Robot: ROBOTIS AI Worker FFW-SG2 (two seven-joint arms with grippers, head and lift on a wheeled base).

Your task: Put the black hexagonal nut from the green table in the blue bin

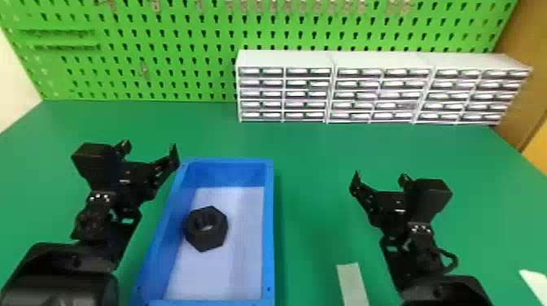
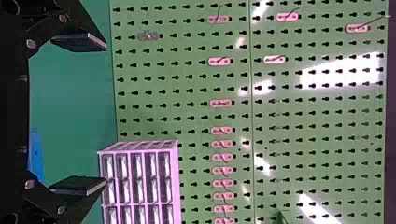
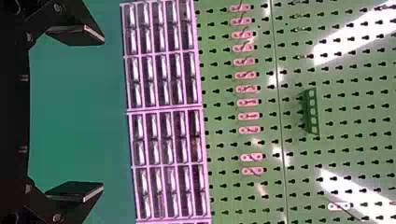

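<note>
Plainly, left hand and right hand wide open, empty, nut inside blue bin

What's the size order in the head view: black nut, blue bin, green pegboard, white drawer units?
Largest to smallest:
1. Green pegboard
2. Blue bin and white drawer units: too alike to rank
3. Black nut, clearly smallest

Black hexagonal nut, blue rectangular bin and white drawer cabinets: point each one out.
Black hexagonal nut [image 1: 206, 237]: head view, body just below its hole.
Blue rectangular bin [image 1: 269, 228]: head view, right-hand rim.
White drawer cabinets [image 1: 381, 88]: head view, front of the middle cabinet.
</note>
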